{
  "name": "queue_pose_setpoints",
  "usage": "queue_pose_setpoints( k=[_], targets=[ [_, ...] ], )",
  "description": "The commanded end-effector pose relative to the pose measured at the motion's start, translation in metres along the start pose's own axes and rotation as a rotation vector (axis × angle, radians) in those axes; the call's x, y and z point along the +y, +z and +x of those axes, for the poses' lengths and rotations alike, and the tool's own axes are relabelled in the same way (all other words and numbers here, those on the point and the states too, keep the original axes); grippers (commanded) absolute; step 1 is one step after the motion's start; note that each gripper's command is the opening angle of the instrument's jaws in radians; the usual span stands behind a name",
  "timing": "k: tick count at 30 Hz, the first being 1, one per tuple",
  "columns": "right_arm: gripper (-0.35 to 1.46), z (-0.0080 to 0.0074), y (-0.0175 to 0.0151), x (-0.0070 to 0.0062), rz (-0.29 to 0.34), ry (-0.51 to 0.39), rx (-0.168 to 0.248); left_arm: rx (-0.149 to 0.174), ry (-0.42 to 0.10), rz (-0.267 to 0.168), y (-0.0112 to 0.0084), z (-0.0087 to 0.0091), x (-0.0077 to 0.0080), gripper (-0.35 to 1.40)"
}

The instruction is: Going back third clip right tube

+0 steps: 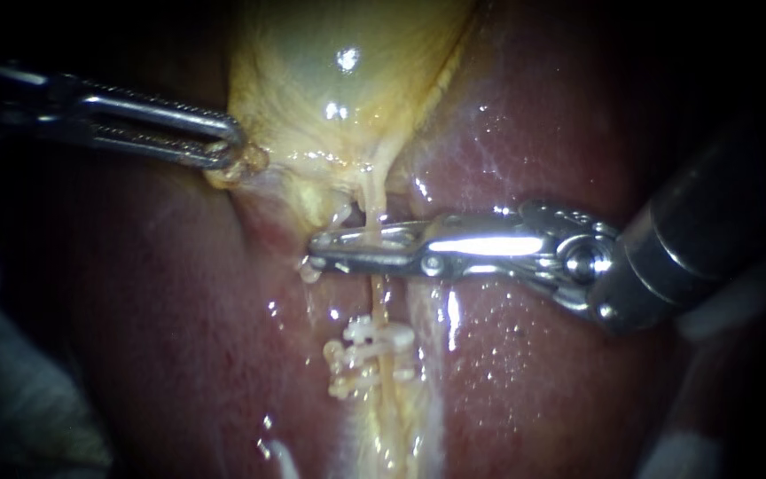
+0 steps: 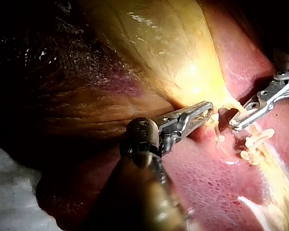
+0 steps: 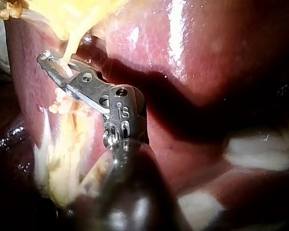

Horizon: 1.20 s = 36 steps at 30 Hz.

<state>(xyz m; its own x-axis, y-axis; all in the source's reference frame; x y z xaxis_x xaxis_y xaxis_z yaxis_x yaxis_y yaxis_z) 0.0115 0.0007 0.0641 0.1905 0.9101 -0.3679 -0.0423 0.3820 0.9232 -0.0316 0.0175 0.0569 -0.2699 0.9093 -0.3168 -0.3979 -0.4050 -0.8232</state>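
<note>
Above the clips (image 1: 370, 350), jaws of the right instrument (image 1: 316, 251) narrowly parted astride the tube (image 1: 372, 208); those of the left instrument (image 1: 236, 149) clamped on the gallbladder (image 1: 339, 98).

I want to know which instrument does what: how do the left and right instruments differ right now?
The left instrument has its jaws shut on the gallbladder's lower edge. The right instrument's tip lies across the tube, between gallbladder and clips. The left reaches in level from the left, the right slants in from the upper right. Both are shiny metal.
</note>
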Motion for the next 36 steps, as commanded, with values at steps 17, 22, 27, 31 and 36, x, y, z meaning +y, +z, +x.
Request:
queue_pose_setpoints(
  k=[17,22,27,31,36],
  targets=[
    [0.43,-0.0021,0.0005,0.0053,-0.054,-0.157,-0.031,0.0,0.001,0.0,0.0,0.0,-0.0001,-0.35],
    [0.43,-0.0022,-0.0001,0.0054,-0.058,-0.157,-0.028,-0.001,0.001,-0.001,-0.0001,-0.0001,-0.0002,-0.35],
    [0.43,-0.0025,-0.0011,0.0046,-0.049,-0.199,-0.034,-0.002,0.001,-0.002,-0.0003,-0.0001,-0.0002,-0.35],
    [0.44,-0.0028,-0.0025,0.0038,-0.056,-0.318,-0.05,-0.002,0.001,-0.002,-0.0004,-0.0001,-0.0002,-0.35],
    [0.47,-0.003,-0.0047,0.002,-0.084,-0.498,-0.097,-0.002,0.001,-0.003,-0.0004,-0.0001,-0.0002,-0.35]
  ],
)
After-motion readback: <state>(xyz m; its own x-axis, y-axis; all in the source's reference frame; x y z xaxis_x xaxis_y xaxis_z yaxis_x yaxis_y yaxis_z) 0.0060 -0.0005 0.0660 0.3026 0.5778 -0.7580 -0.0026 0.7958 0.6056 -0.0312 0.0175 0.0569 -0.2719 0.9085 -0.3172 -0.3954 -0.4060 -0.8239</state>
